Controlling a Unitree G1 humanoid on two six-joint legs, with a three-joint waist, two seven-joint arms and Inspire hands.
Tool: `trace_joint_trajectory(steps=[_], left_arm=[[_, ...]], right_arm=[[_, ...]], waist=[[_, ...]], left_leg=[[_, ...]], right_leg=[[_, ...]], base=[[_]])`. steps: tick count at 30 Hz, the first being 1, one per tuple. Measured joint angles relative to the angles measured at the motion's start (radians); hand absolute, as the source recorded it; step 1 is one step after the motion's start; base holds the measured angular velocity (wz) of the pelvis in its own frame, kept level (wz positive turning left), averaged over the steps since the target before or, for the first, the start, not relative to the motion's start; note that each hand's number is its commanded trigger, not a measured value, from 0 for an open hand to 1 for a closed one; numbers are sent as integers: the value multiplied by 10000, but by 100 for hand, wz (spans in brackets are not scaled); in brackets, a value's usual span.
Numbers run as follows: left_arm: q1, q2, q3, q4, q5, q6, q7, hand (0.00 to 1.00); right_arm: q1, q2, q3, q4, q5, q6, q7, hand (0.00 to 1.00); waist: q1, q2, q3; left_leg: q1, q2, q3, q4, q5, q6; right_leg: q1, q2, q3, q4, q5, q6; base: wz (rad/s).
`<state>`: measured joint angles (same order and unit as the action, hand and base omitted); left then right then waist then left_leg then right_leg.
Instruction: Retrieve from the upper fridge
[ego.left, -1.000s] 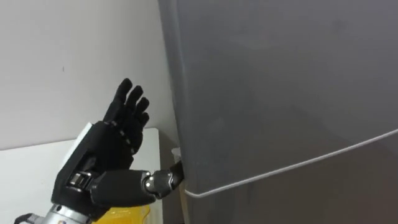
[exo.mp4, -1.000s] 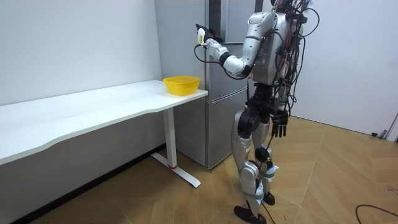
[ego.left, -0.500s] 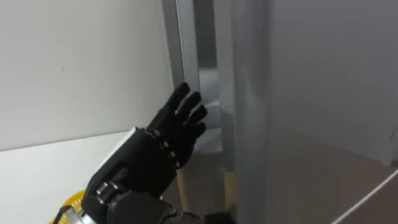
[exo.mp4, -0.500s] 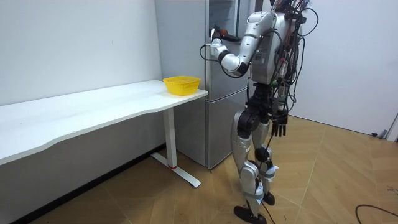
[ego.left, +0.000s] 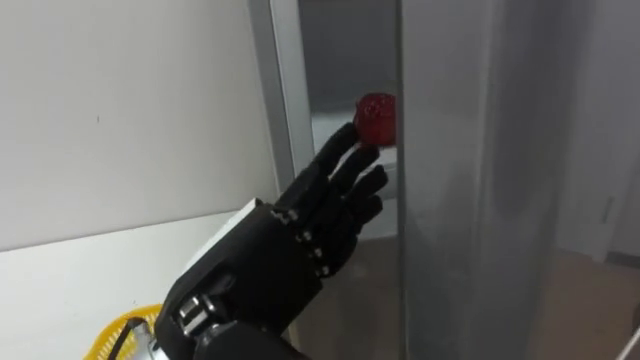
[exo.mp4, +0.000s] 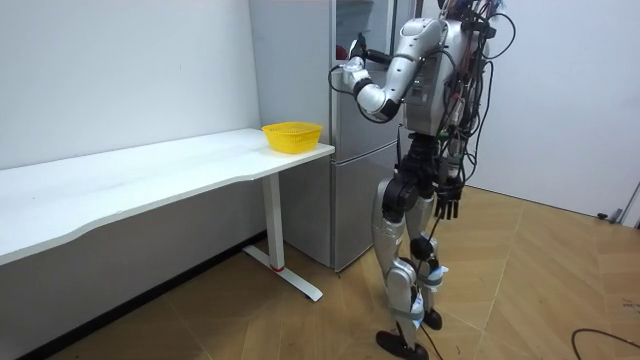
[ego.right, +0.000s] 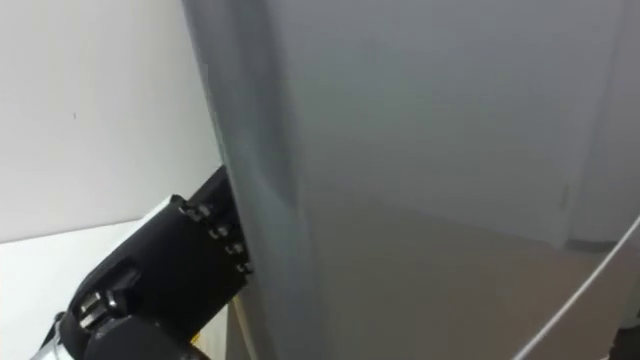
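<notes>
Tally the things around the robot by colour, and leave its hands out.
Red: 1, the round item in the fridge
Yellow: 1, the basket
White: 1, the table
Grey: 1, the fridge
Total: 4

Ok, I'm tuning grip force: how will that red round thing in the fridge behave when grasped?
The red round thing looks ball-shaped, so a nudge from the open left hand could roll it away. It looks small beside the hand, so probably light. Whether it is soft or fragile I cannot tell.
</notes>
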<state>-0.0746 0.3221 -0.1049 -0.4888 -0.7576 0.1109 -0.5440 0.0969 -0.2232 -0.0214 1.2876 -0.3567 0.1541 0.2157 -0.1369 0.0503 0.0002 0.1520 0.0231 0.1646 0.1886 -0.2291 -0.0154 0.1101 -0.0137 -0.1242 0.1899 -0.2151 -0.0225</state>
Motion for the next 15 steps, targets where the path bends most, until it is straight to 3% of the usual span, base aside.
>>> trace_joint_trajectory(steps=[15], left_arm=[[-5,0,-99,-113,-172,4,-566,0]], right_arm=[[-133,1,-2,7,-3,0,28,0]], waist=[[-218,-19,12]], left_leg=[[-9,28,320,-1,0,0]], right_leg=[[-133,25,357,83,10,-13]], base=[[-7]])
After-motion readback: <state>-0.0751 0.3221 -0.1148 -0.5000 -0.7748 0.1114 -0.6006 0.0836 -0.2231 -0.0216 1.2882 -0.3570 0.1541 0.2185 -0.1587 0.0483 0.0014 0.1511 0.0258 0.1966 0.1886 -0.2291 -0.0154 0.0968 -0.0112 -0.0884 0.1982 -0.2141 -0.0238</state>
